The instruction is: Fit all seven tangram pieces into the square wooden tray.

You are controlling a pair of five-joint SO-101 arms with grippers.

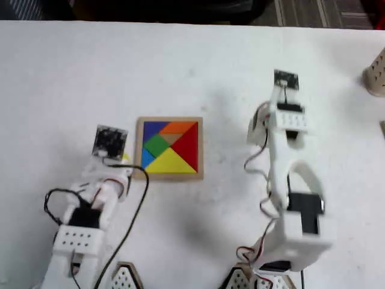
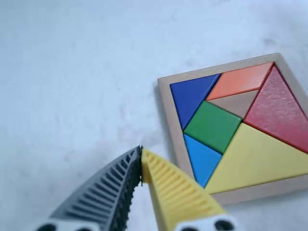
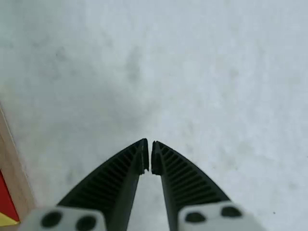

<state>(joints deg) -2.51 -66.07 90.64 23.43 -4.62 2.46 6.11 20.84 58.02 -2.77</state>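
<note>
Seven tangram pieces (image 2: 211,126) in wooden tray (image 2: 171,108), one tray corner cropped in left wrist view, both jaws clenched empty

7 pcs (image 2: 212,126), 1 tray (image 2: 167,110), 2 arms (image 1: 292,120)

white table (image 1: 198,66), square wooden tray (image 1: 139,149) on it

Tray (image 2: 165,106) runs off the left wrist view's edge, clipping the yellow triangle (image 2: 260,159) and the red triangle (image 2: 281,108); in the right wrist view part of its rim and bits of the red and yellow pieces sit at the frame edge. High view: pale holed object (image 1: 376,75) is cut by the right edge, can't tell what it is. Left arm (image 1: 78,241) and two holed shapes (image 1: 123,278) are cut at the bottom.
</note>
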